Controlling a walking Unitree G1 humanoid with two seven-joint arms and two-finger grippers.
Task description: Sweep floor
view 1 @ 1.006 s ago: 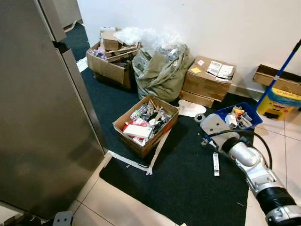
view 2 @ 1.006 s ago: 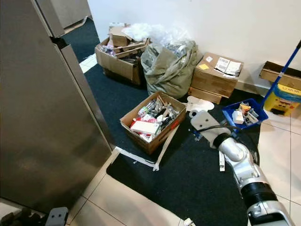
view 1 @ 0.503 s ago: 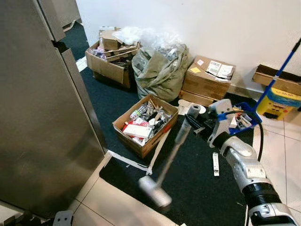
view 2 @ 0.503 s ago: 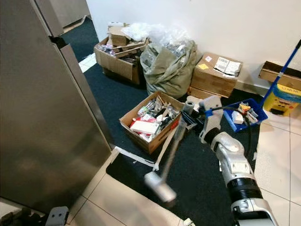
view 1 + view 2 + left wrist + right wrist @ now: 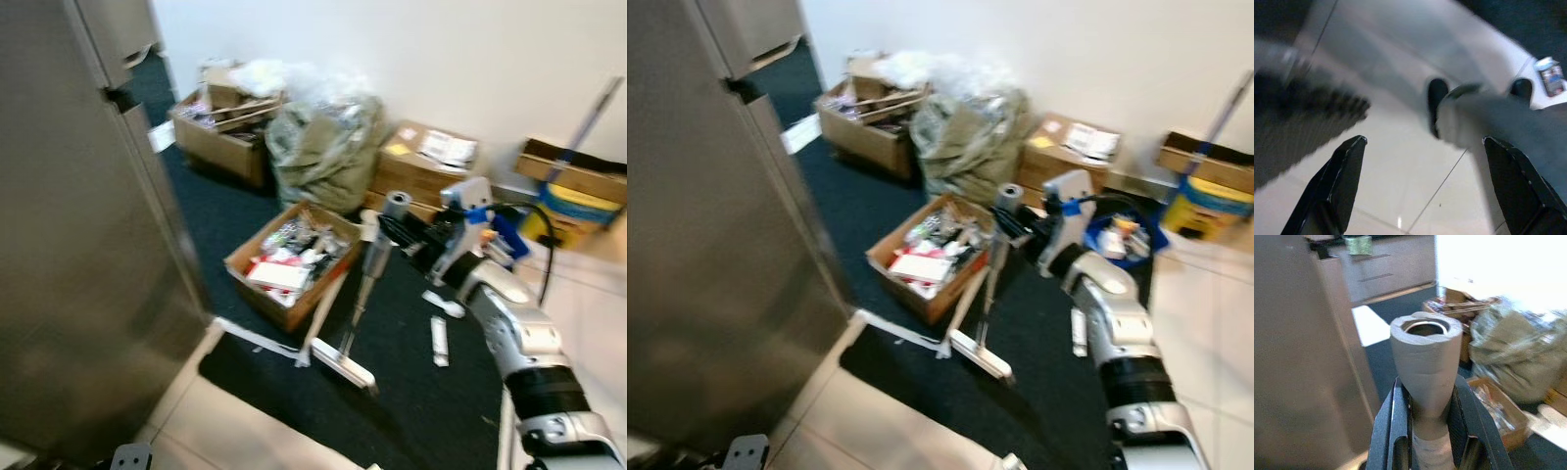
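— So, where's the broom [image 5: 364,284]?
— Centre of frame, head on the dark mat [image 5: 411,392], handle top clamped tight in the right gripper [image 5: 409,235].
— Advice?
— Keep it upright, draw it clear of the cardboard box [image 5: 290,262].
— Left gripper [image 5: 1422,188]?
— Spread wide, holding nothing.

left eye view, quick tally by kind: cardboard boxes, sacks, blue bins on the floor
cardboard boxes: 4
sack: 1
blue bin: 1
total: 6
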